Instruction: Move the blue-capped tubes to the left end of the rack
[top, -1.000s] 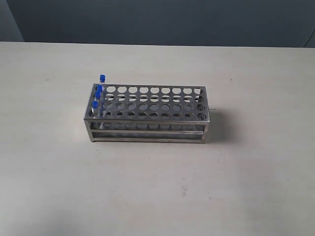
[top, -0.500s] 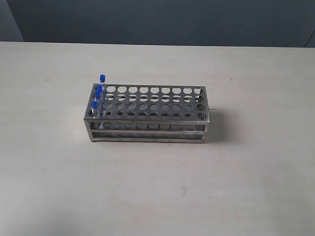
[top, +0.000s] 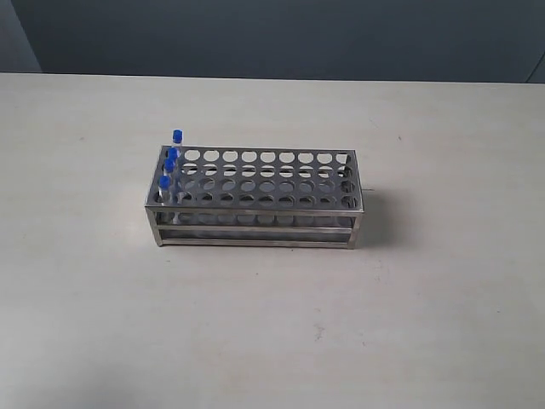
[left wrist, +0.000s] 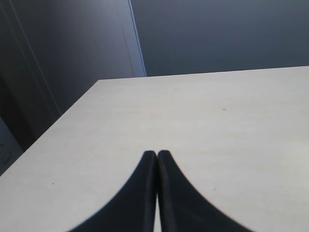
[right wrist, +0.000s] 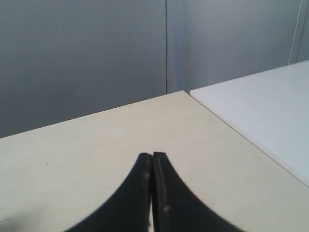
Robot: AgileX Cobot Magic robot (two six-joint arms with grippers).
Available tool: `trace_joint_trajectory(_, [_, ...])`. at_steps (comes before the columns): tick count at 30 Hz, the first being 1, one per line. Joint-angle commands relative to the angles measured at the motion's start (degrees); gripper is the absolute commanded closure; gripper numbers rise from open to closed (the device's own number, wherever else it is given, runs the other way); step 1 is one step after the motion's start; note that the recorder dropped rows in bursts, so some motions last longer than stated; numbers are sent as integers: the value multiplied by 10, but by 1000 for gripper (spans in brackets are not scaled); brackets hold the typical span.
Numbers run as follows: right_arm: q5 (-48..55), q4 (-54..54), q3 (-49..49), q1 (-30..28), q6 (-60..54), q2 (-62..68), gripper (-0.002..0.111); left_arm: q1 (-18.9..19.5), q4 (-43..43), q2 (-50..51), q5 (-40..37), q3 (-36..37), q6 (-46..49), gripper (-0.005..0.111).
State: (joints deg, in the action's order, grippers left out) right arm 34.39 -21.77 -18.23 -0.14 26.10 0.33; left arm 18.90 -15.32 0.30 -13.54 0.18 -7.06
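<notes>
The shiny steel rack [top: 255,198] stands in the middle of the table in the exterior view. Several blue-capped tubes [top: 170,162] stand upright in the holes at its left end, one per row, caps above the top plate. Neither arm shows in the exterior view. In the left wrist view my left gripper [left wrist: 156,153] is shut, its black fingers pressed together over bare tabletop, nothing between them. In the right wrist view my right gripper [right wrist: 151,155] is likewise shut and holds nothing. Rack and tubes do not show in either wrist view.
The pale table [top: 272,324] spreads around the rack on all sides. A dark wall [top: 281,34] runs behind its far edge. The right wrist view shows a second, whiter surface [right wrist: 270,111] beside the table's edge.
</notes>
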Motion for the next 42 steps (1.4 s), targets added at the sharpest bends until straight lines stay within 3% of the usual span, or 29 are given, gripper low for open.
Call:
trace_joint_trajectory(1, [-16, 28, 9, -25, 2, -3, 108, -1, -1, -3, 1, -2, -2, 106])
trace_joint_trajectory(11, [-87, 39, 61, -25, 2, -3, 108, -1, -1, -3, 1, -2, -2, 106])
trace_joint_trajectory(37, [-119, 45, 182, -25, -22, -3, 108, -1, -1, -3, 1, -2, -2, 106])
trace_joint_trajectory(42, [-135, 111, 182, -25, -150, -3, 108, -1, -1, -3, 1, -2, -2, 106])
